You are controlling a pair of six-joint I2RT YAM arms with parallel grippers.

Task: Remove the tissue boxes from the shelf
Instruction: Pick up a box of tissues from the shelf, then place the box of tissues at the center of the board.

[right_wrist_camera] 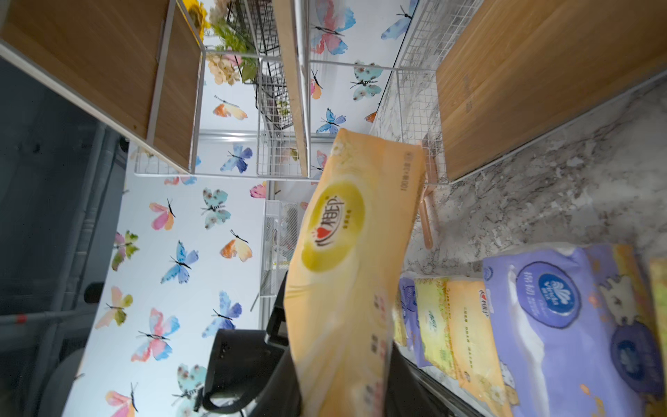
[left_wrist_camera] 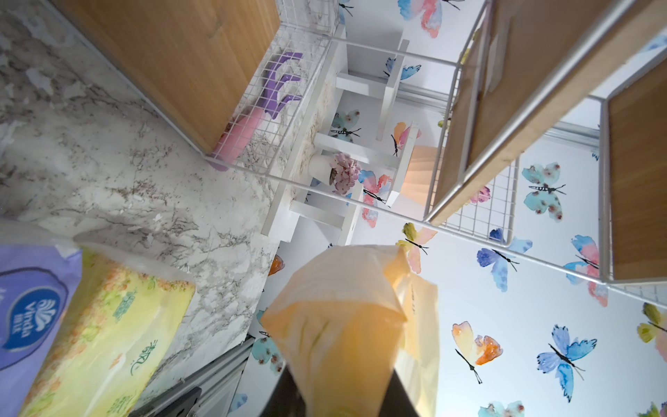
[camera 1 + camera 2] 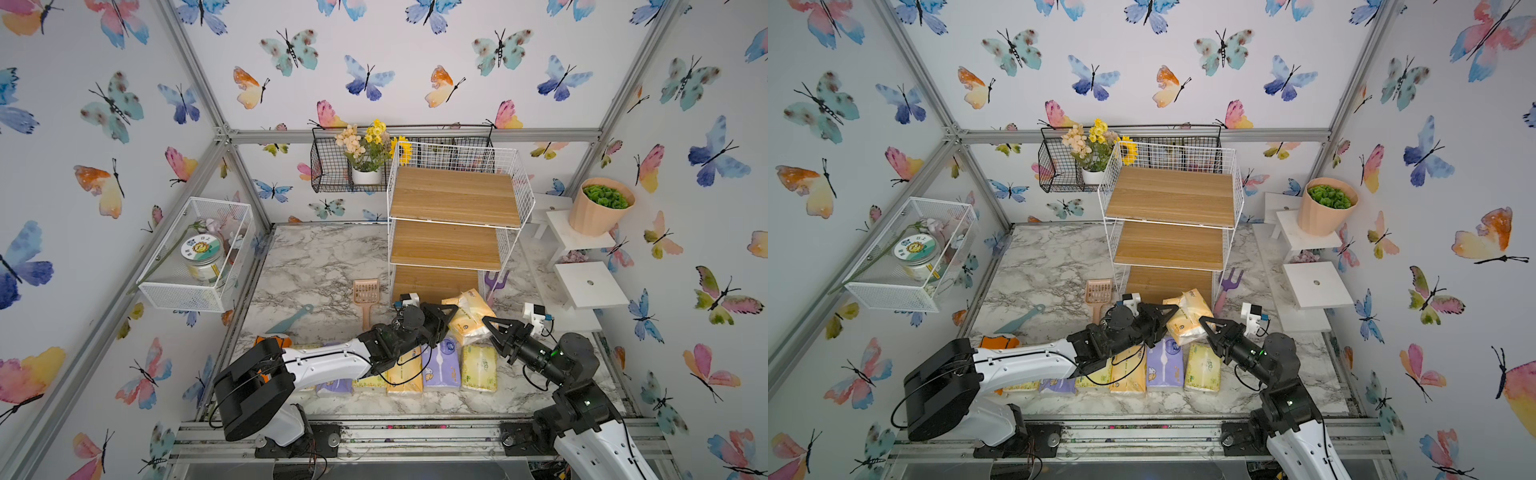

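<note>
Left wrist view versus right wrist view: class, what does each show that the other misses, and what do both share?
Only the left wrist view shows the purple garden fork and a small pot of pink flowers. Only the right wrist view shows the black wire basket and the pink scoop's handle. Both show the light orange tissue pack close up, the shelf, a purple pack and the marble table.

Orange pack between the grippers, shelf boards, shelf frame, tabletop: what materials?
Orange pack: soft glossy plastic film, creased and bulging. Shelf boards: matt wood or wood-look laminate, straight grain. Shelf frame: thin white-coated wire, probably metal. Tabletop: marble print, likely stuck-on film; flakes look peeled in the wrist views.
</note>
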